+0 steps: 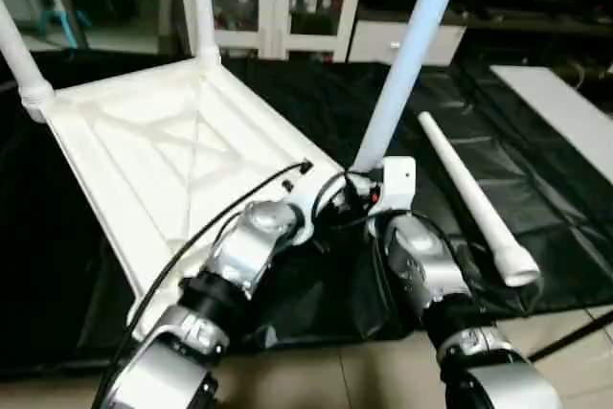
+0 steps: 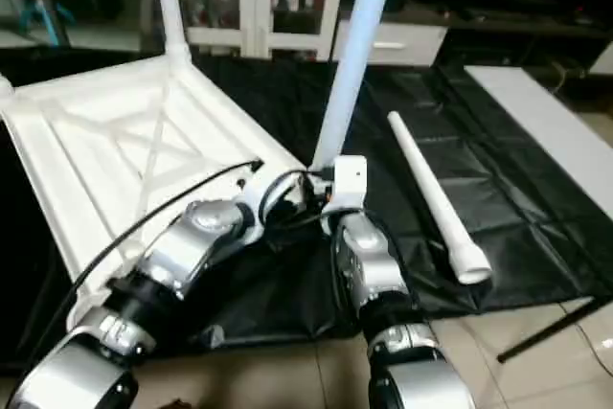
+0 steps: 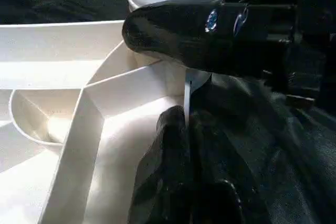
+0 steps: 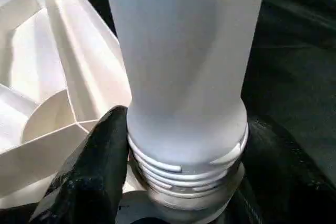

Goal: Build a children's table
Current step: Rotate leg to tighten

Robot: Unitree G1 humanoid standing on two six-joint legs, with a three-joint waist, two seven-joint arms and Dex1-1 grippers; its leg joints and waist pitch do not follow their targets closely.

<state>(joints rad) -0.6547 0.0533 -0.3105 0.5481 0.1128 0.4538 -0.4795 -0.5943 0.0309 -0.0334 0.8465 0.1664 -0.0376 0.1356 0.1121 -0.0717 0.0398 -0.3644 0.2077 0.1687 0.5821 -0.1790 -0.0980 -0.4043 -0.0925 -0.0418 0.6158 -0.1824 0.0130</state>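
While table top (image 1: 163,155) lies upside down on black-draped bench (image 1: 316,102), ribbed underside up, two legs already stand in far corner sockets: one at far left (image 1: 17,59), one further right (image 1: 199,2). Left pincer (image 3: 184,156) clenched, fingers pressed together on thin rim of top at near corner. Third leg (image 1: 407,55) upright at that corner socket, threaded end showing above it. Right pincer (image 4: 178,171) grasping this leg's base, fingers either side. Fourth leg (image 1: 469,193) lying loose on bench, further right. White board (image 1: 565,107) at far right.
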